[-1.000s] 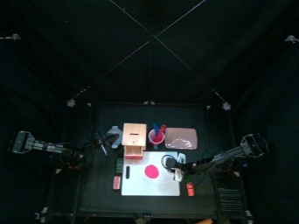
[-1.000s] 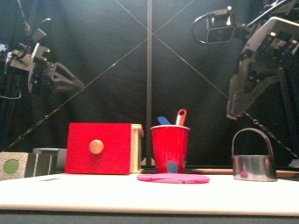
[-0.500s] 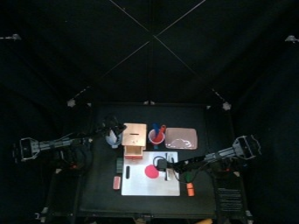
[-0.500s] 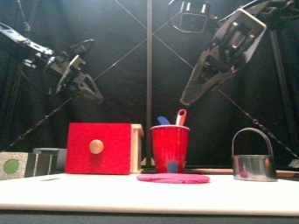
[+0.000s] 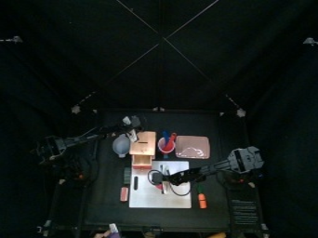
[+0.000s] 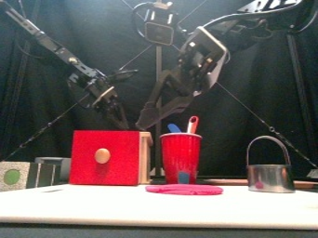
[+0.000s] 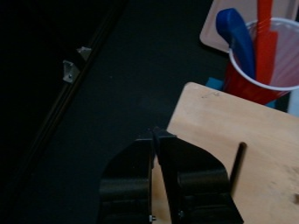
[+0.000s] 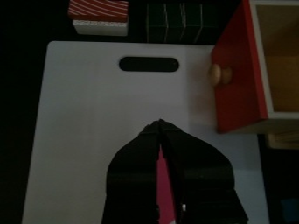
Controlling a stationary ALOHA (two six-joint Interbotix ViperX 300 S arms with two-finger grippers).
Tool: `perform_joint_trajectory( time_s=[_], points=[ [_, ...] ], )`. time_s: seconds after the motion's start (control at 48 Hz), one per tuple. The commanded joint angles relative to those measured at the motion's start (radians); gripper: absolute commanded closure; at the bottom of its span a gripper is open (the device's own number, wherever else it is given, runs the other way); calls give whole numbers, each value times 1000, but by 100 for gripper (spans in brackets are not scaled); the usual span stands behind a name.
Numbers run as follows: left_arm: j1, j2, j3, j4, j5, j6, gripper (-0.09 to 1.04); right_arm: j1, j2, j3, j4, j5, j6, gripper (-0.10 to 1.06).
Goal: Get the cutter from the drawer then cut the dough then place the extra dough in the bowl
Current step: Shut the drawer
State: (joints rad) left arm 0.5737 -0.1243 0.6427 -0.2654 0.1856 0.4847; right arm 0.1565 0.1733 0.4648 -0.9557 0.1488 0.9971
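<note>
Status: the cutter (image 6: 269, 169) is standing upright on the white cutting board (image 8: 105, 114), wire handle up, toward the board's right side, with no gripper touching it. The dough disc (image 6: 184, 189) is lying flat on the board left of the cutter, apart from it and just in front of the red cup (image 6: 181, 156). The cup is holding a blue knife (image 7: 237, 35) and a red knife (image 7: 264, 35).

The wooden box (image 7: 233, 122) is sitting left of the cup. Its drawer front (image 6: 106, 158) is standing pulled out, and the right wrist view is showing the open drawer behind it.

The right gripper (image 8: 162, 131) is hovering well above the board, over the dough. Its jaws are pressing almost together, leaving only a thin slit with pink showing through, and they are gripping nothing. The left gripper (image 7: 156, 134) is hanging over the edge of the box top with its jaws closed to a hairline, also gripping nothing.

The bowl (image 5: 119, 147) is sitting just left of the box. The pink tray (image 5: 194, 147) is lying right of the cup. Dark sushi blocks (image 8: 176, 17) are sitting just off the board's grip-hole end.
</note>
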Motion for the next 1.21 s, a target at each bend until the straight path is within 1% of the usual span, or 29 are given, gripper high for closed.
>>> perform_joint_trajectory(
  time_s=[0.021,0.104,0.167,0.271,0.354,0.729,1.042,1.208],
  points=[
    [21,63,-112,58,71,-3,51,-9,20,-58,-5,-6,-2,67],
    [37,97,-161,100,121,-5,54,-17,35,-71,2,-6,-2,68],
    [43,112,-187,117,140,-3,56,-18,44,-83,2,-6,-2,71],
    [48,133,-212,140,160,-2,57,-28,55,-107,2,-6,-2,78],
    [48,150,-222,152,178,3,57,-38,71,-135,-2,-6,-2,81],
    [41,189,-216,160,201,14,57,-101,186,-255,-5,9,-2,81],
    [21,189,-209,160,195,14,57,-135,204,-262,-20,58,-3,81],
    [9,195,-206,160,190,14,57,-149,202,-267,-51,124,-3,81]
  ],
)
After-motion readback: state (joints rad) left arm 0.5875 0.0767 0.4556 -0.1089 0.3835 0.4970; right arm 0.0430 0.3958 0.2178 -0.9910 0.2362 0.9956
